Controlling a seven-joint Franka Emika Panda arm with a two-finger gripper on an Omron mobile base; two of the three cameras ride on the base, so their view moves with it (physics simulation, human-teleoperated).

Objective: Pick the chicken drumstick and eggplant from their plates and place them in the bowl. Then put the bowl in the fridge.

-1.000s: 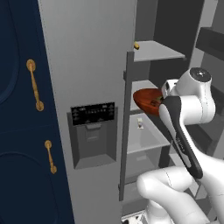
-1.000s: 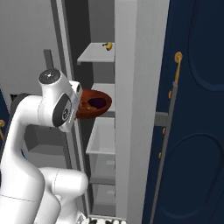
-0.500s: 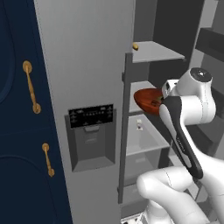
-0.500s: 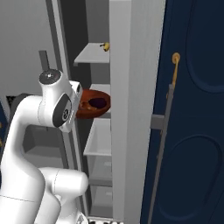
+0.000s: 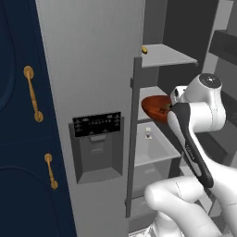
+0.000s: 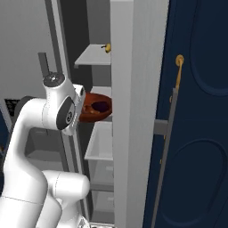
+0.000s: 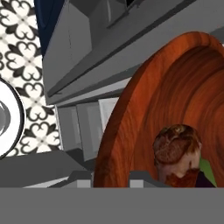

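The fridge [image 5: 92,69] stands with one door swung open, and the black dispenser panel [image 5: 97,126] on the other, closed door faces the left base camera. Behind the door edge the grey shelves [image 5: 164,55] are visible, and a small yellow item [image 5: 144,49] lies on the upper shelf toward the back.

The arm reaches into the fridge opening at the height of the middle shelf. The claw [image 7: 111,177] is partly open, and its two dark tips pinch the near rim of the bowl [image 7: 175,100], one tip on each side of the wall. The bowl [image 5: 156,107] is held roughly level in front of the white wrist, just above the middle shelf; I cannot tell if it touches the shelf.

Inside the bowl the chicken drumstick [image 7: 177,148] lies at the bottom, close to the claw. The eggplant [image 6: 101,106] shows as a dark purple shape in the bowl in the right base view, and its green stem end is beside the drumstick in the hand view.

Navy cabinets [image 5: 18,139] with brass handles [image 5: 32,92] stand on both sides of the fridge.
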